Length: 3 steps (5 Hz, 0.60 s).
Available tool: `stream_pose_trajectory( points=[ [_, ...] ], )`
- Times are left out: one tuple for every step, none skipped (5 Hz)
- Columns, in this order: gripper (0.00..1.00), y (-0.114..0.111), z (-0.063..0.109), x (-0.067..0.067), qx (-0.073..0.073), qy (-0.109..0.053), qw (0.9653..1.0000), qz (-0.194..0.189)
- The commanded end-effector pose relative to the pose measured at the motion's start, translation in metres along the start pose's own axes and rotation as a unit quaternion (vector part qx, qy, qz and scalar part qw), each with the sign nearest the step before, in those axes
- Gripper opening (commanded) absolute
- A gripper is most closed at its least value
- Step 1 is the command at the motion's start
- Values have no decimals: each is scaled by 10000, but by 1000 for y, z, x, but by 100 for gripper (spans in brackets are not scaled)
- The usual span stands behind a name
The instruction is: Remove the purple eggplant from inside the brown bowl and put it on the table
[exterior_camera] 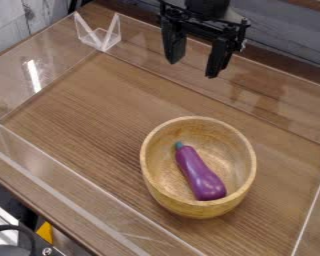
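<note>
from my remote seat, what mattered most was how the purple eggplant (199, 173) lay against the tool (194, 52). the eggplant sat inside the brown bowl (198, 165), resting on the bowl's floor, its long axis running from upper left to lower right in the camera view, with the darker narrow stem end toward the upper left and the fat end toward the lower right, close to the near inner wall. the tool hung near the top of the view, toward the far side of the bench (96, 100), with its dark fingers pointing down and standing wide apart, nothing between them. so the eggplant lay well apart from the tool, toward the camera and lower, with almost no sideways offset in the picture; the bowl's far rim was between the two.

i judged that the coming move turned on that diagonal lie: the fingers would need to straddle the eggplant across its narrow width, which i guessed would call for a turn of the wrist before coming down inside the rim. from this single view i could not tell exactly how the finger line was set relative to the eggplant's axis. nothing of the task looked done yet, as the eggplant was in the bowl and untouched.
</note>
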State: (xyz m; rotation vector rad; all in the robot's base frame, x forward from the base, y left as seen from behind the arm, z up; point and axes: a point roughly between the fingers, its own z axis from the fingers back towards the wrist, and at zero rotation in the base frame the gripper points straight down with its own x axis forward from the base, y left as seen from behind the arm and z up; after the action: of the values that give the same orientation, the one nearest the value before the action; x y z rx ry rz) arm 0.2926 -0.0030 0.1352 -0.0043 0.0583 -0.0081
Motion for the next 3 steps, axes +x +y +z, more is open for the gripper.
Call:
stream_pose_trajectory(
  points=[
    [100,-3,-10,-2,-44,100,9997,214],
    [100,-3,-6,-19,-261,192,9939,1050],
    [100,-1,-2,-30,-425,221,9817,1841]
  ],
)
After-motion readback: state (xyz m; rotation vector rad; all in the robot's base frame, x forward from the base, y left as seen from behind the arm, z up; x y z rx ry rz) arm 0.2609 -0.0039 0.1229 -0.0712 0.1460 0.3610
